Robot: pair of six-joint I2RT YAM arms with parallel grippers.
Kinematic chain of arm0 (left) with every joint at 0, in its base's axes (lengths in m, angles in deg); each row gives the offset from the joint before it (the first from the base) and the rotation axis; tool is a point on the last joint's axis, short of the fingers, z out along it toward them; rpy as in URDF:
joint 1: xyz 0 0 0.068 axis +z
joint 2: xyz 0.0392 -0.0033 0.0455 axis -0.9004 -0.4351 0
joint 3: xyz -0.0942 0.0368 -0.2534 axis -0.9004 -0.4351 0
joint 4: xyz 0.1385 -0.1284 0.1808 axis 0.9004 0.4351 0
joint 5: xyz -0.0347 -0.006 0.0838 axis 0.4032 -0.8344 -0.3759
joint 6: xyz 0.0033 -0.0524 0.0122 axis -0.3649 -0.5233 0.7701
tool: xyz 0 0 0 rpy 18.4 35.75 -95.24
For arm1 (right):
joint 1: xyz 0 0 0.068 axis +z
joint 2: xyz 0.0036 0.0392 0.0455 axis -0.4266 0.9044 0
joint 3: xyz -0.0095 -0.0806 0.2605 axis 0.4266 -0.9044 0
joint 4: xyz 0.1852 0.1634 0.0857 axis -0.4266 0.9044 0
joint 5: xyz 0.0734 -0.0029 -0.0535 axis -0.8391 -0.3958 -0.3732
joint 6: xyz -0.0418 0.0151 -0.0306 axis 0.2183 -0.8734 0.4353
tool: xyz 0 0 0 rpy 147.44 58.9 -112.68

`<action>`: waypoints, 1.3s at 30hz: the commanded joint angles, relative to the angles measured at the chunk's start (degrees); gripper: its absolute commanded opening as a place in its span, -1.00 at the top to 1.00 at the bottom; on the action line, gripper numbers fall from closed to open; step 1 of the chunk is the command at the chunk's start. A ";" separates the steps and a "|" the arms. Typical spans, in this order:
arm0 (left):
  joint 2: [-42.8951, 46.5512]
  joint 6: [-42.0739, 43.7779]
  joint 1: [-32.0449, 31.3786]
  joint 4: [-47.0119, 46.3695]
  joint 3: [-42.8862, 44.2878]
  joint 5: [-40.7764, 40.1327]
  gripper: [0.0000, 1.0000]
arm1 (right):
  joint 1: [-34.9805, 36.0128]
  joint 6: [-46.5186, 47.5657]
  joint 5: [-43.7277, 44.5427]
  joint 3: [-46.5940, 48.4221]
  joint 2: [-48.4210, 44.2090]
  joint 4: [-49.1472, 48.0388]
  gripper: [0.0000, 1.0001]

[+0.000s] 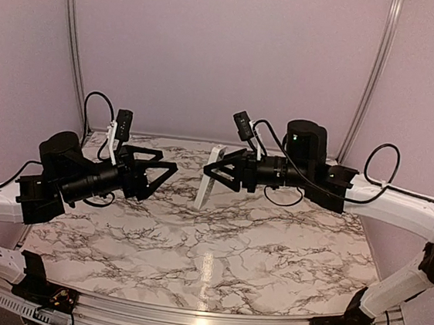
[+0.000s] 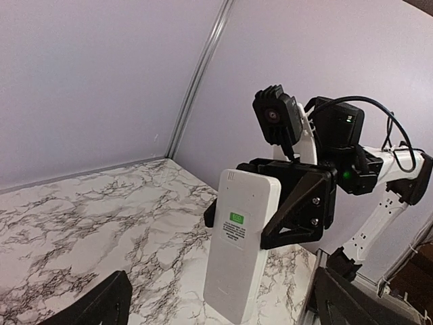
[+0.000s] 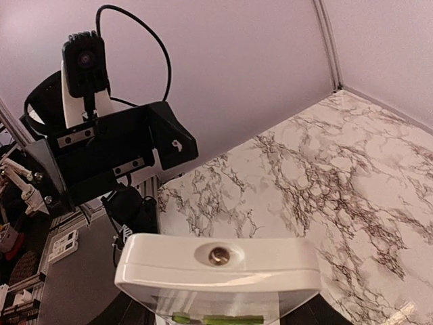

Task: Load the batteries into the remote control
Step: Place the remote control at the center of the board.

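Here, the right claw (image 1: 221, 171) clamps the remote control (image 1: 208, 181) nearly upright above the desk (image 1: 214, 265), emitter end up; the left claw (image 1: 165, 172) gapes wide near it.

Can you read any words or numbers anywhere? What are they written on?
On the back of the remote control, the green sticker: pale letters, too blurred to read.
The dark print under it: too small to read.
No other writing shows.

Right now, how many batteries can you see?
0. None on the table, none in the open left gripper; the right gripper holds only the remote, upright. Some may be hidden inside the remote or out of frame.
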 commanded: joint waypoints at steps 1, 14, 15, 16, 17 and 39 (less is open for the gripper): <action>1.36 -4.92 3.48 11.60 -1.41 -9.23 -0.98 | -0.80 5.69 9.12 7.47 5.27 20.60 0.40; 2.72 -10.24 9.24 18.13 -6.98 -19.57 -0.98 | -0.98 14.60 20.68 23.22 27.24 47.33 0.39; 2.57 -10.47 9.23 18.13 -7.19 -19.05 -0.98 | -0.96 14.87 21.72 24.24 28.69 48.49 0.39; 2.50 -10.61 9.30 18.04 -7.57 -18.58 -0.98 | -0.89 15.05 22.10 25.13 29.95 49.30 0.39; 2.59 -10.54 9.31 17.64 -8.05 -18.01 -0.98 | -0.94 15.15 22.64 26.10 31.02 50.00 0.39; 4.62 -8.69 9.49 10.24 -15.45 -17.61 -0.98 | 0.45 17.02 30.71 41.50 49.83 63.51 0.16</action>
